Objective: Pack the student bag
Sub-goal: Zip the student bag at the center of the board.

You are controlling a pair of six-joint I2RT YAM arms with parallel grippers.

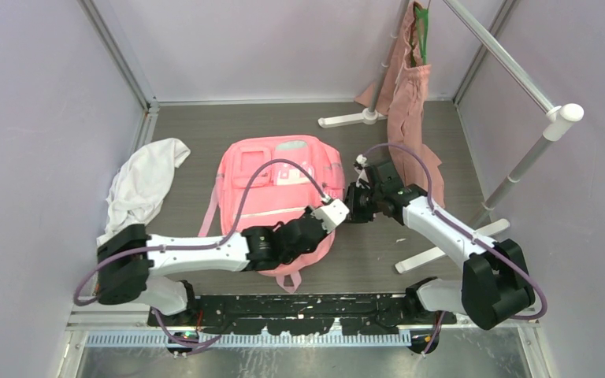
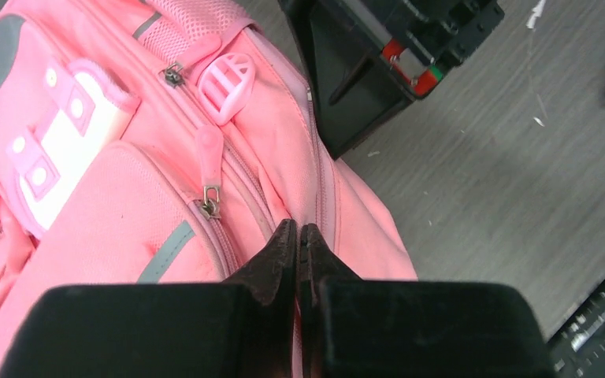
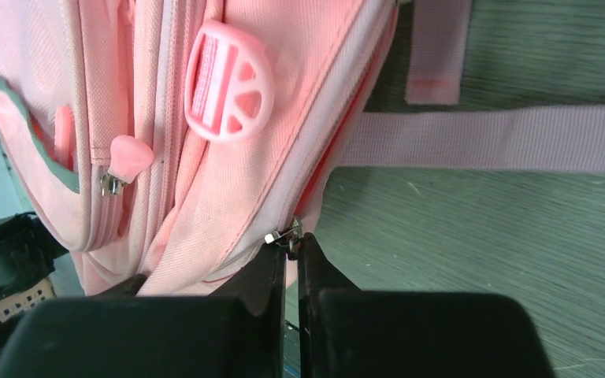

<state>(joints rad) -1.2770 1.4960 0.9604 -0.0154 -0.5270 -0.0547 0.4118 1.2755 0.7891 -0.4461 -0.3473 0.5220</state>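
Note:
The student bag (image 1: 272, 177) lies flat on the table, front side up, a large pink backpack with white-trimmed pockets. My left gripper (image 1: 337, 209) is at the bag's right edge. In the left wrist view it (image 2: 299, 230) is shut, pinching the pink fabric (image 2: 339, 197) beside the side seam. My right gripper (image 1: 354, 206) faces it from the right. In the right wrist view it (image 3: 291, 240) is shut on the metal zipper pull (image 3: 283, 233) of the bag's main zip. The bag's pink straps (image 3: 488, 138) lie on the table beside it.
A white cloth (image 1: 146, 181) lies left of the bag. A dusty-pink garment (image 1: 410, 102) hangs on a green hanger from a white rack (image 1: 520, 75) at the back right. The rack's foot (image 1: 441, 252) crosses the table near my right arm.

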